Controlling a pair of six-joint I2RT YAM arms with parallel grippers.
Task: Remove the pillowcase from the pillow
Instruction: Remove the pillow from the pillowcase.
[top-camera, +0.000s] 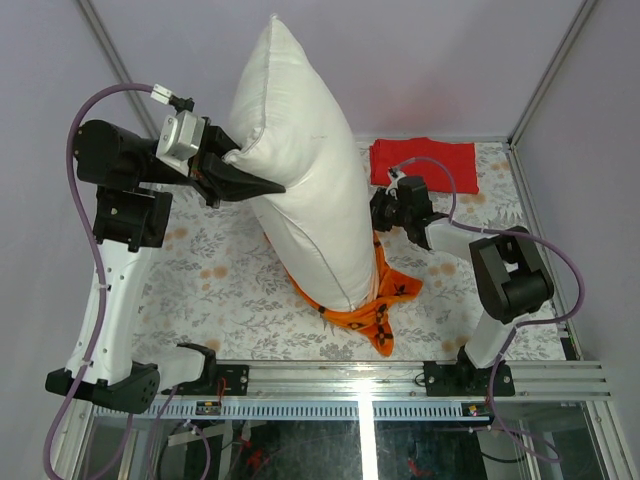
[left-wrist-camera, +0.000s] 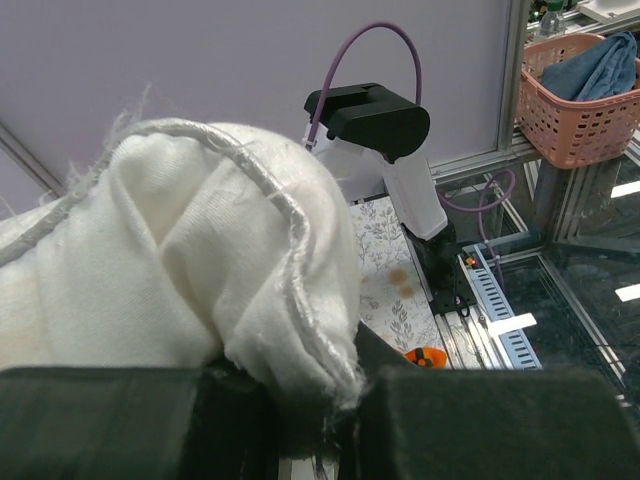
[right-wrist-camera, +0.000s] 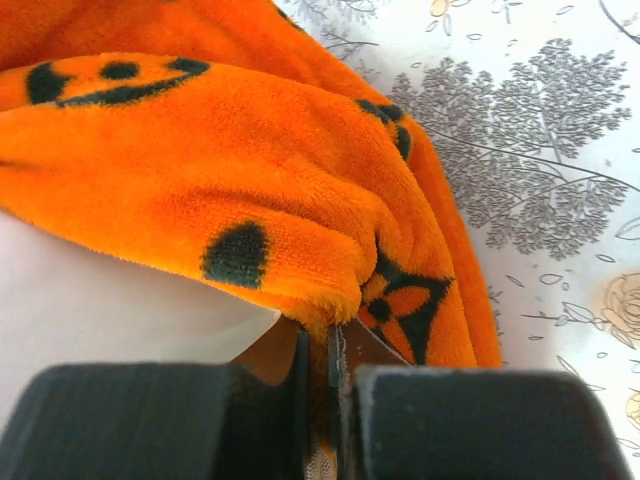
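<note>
The white pillow (top-camera: 300, 160) stands tall and tilted in the middle of the table, its top raised high. My left gripper (top-camera: 240, 170) is shut on the pillow's upper left seam edge; the left wrist view shows the white corner (left-wrist-camera: 230, 290) pinched between the fingers. The orange pillowcase (top-camera: 375, 300) with black motifs is bunched round the pillow's lower end on the table. My right gripper (top-camera: 385, 215) is shut on a fold of the pillowcase (right-wrist-camera: 250, 200), low beside the pillow's right side.
A folded plain red cloth (top-camera: 425, 162) lies at the back right of the floral table covering (top-camera: 220, 280). Frame posts stand at the table's corners. A pink basket (left-wrist-camera: 580, 95) with blue cloth stands off the table.
</note>
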